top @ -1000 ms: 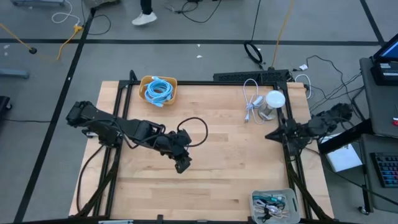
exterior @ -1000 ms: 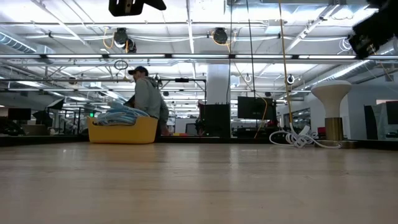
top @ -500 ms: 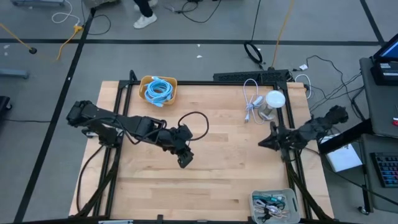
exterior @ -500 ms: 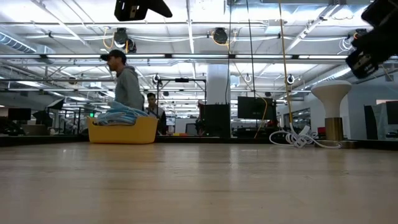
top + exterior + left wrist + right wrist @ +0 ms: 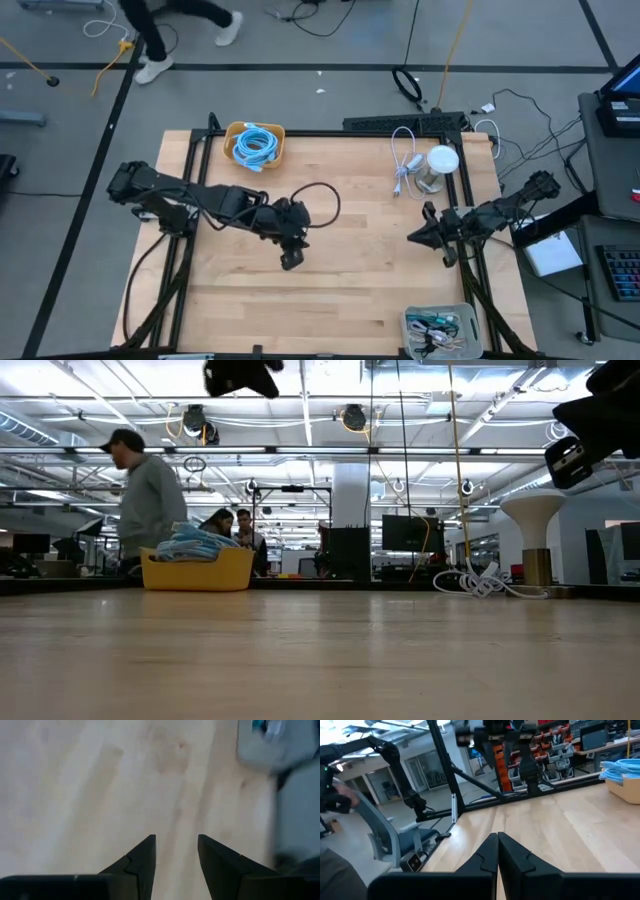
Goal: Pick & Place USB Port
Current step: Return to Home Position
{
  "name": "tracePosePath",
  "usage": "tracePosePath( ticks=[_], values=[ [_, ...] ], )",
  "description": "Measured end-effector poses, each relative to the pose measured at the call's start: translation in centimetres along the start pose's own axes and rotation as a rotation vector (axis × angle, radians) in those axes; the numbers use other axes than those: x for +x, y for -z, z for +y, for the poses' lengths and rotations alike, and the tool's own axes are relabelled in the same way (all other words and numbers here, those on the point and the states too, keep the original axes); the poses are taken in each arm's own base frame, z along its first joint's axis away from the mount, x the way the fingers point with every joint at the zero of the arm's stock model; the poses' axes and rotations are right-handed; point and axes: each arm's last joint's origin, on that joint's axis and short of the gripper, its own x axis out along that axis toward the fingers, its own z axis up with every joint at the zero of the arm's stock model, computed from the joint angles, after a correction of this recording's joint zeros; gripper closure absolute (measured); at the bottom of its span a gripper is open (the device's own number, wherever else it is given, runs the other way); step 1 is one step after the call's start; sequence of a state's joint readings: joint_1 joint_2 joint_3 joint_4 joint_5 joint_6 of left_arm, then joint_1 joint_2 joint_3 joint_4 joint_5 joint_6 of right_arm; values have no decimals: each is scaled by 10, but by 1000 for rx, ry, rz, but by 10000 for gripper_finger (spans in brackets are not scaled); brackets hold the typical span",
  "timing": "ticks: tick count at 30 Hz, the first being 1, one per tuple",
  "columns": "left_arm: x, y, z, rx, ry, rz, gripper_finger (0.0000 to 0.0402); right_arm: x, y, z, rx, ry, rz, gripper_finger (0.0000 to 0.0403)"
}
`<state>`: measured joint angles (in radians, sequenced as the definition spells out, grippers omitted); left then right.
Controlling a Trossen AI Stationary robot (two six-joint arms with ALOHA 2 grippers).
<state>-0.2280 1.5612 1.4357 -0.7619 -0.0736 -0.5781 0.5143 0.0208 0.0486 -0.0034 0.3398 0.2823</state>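
My left gripper (image 5: 291, 262) hangs open above the middle of the wooden table (image 5: 360, 280), tipped downward; in the left wrist view its fingertips (image 5: 176, 838) have only bare wood between them. My right gripper (image 5: 411, 238) is shut and empty, pointing level toward the table's left from the right edge, and shows high at the right in the low view (image 5: 565, 460). A white cable bundle (image 5: 404, 165) lies on the table at the far right, beside a white round-topped stand (image 5: 441, 163). I cannot tell which thing is the USB port.
A yellow basket (image 5: 255, 146) of blue cables stands at the far left-centre edge. A grey tray (image 5: 438, 331) with small parts sits at the near right corner. A black power strip (image 5: 400, 123) lies along the far edge. People move about in the room behind (image 5: 145, 500).
My right gripper has sunk and swung toward the table's near edge and left, still shut. My left gripper has rolled a little about its own pointing line, staying open over the table's middle. A person has walked across the room behind.
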Motion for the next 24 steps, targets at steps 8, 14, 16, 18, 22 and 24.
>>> tracePosePath(
  ticks=[8,14,16,18,22,24],
  values=[
    [-13,28,64,477,-349,535,304,0,1,-1,2,6,7,403],
    [-63,53,98,199,-124,665,390,0,1,-1,24,38,-2,403],
    [-91,63,100,155,-134,581,394,0,1,-2,23,58,-5,403],
    [-113,75,102,130,-203,475,398,0,1,-2,34,61,-8,403],
    [-159,83,102,29,-253,-43,396,1,1,-3,64,92,-8,403],
    [-176,93,106,7,-266,-237,399,1,1,-3,86,113,-12,403]
  ],
)
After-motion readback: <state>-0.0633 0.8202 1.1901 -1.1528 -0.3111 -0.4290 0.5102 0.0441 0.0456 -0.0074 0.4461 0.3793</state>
